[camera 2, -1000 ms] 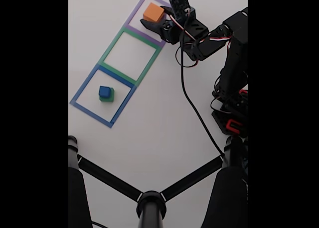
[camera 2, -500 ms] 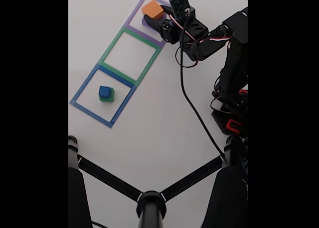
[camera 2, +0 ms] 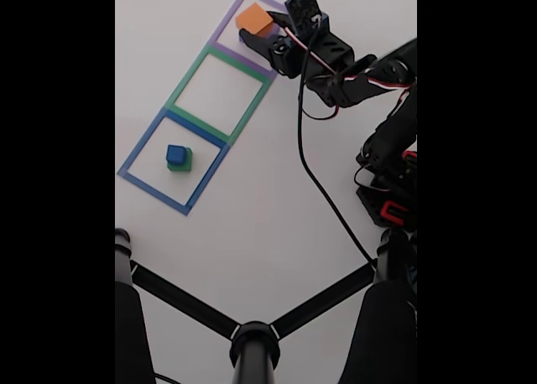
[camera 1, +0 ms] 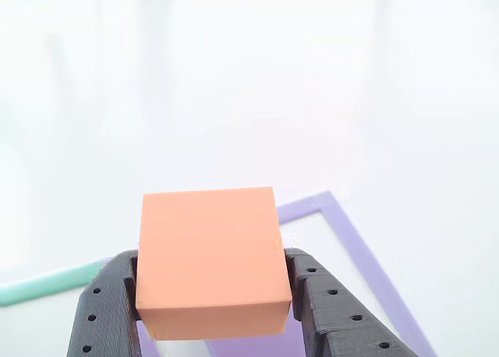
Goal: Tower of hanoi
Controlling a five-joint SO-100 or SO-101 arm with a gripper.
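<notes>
Pincer (camera 1: 214,295) first: it is squeezing the orange block (camera 1: 209,256), one black finger (camera 1: 105,306) on the left side and the other on the right side in the other view. Small round holes dot both fingers. The block looks lifted up, and a bit of purple shows just under it in that view. I cannot tell if that purple is a block or only the tape.

In the fixed view the pincer (camera 2: 256,33) holds the orange block (camera 2: 252,19) over the purple taped square (camera 2: 277,2), at the top of the row. The black arm (camera 2: 336,70) reaches in from the right side of that view, with a black wire (camera 2: 323,191) hanging down from it and running across the white table (camera 2: 252,233).

Next to the purple square sits the green taped square (camera 2: 183,85), and part of its tape shows as a pale green strip (camera 1: 43,285) at the left edge of the other view. After that comes the blue taped square (camera 2: 143,145), lowest and most to the left in the fixed view.

Inside the blue square the small blue block (camera 2: 176,154) sits on top of the green block (camera 2: 180,164). These two are far from the pincer.

At the bottom of the fixed view, black stand legs (camera 2: 252,338) spread out over the table.
</notes>
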